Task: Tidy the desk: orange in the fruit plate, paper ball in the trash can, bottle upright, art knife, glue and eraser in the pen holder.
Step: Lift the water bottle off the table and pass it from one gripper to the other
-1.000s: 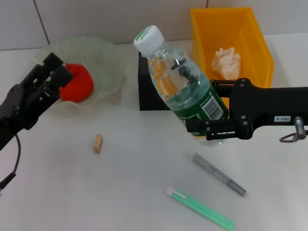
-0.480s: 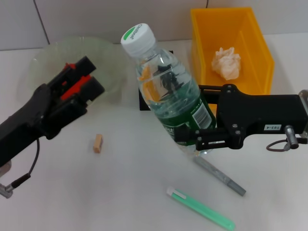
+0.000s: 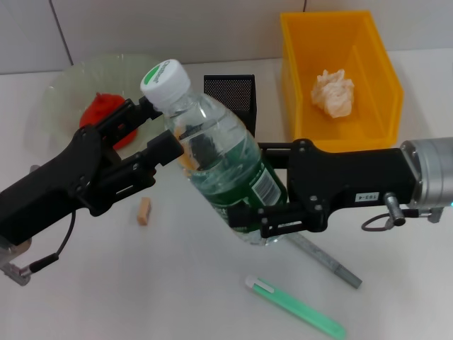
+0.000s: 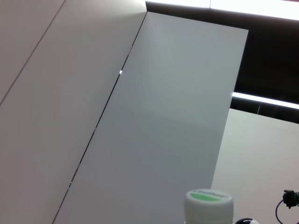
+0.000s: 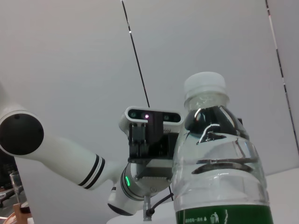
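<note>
My right gripper is shut on the green label of the clear bottle, holding it tilted above the table with its white cap up and to the left. My left gripper is open, its fingertips against the bottle's neck and shoulder. In the left wrist view the bottle cap shows close by. The right wrist view shows the bottle with the left arm behind it. The orange lies in the fruit plate. The paper ball lies in the yellow trash can. The tan eraser rests on the table under the left arm.
The black mesh pen holder stands behind the bottle. A grey stick and a green art knife lie at the front right of the white table. A wall runs along the back.
The right gripper has carried the bottle leftward. The left gripper has swung right from over the fruit plate to the bottle's neck.
</note>
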You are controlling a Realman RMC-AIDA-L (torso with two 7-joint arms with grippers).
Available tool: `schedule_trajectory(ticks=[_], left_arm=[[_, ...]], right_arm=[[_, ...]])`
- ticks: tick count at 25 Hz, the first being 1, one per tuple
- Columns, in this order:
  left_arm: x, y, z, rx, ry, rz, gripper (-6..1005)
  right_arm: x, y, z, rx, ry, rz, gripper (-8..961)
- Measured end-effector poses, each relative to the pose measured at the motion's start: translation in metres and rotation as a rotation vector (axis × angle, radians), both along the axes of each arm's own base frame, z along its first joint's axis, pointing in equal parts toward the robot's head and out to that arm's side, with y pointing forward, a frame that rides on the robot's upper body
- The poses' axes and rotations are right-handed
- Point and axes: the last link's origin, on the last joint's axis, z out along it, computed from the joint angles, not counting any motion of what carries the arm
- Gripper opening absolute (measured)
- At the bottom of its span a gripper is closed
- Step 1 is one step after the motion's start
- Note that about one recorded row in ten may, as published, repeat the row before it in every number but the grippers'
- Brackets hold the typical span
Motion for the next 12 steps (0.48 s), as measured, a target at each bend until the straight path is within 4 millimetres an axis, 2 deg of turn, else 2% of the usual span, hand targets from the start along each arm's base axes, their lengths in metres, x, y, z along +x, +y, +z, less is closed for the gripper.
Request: schedule_trajectory(ticks=[5,12], left_arm=[[0.004,0.002,0.0,-0.002,0.001,-0.014,856],[0.006,0.003,-0.005,-0.011,0.023,-0.031,856]], right_arm=[[-0.002,0.002,-0.012,-0.037,-0.025,0.009,765],[-0.004,0.001,-0.019,-0.047,-0.042,0.018,765]])
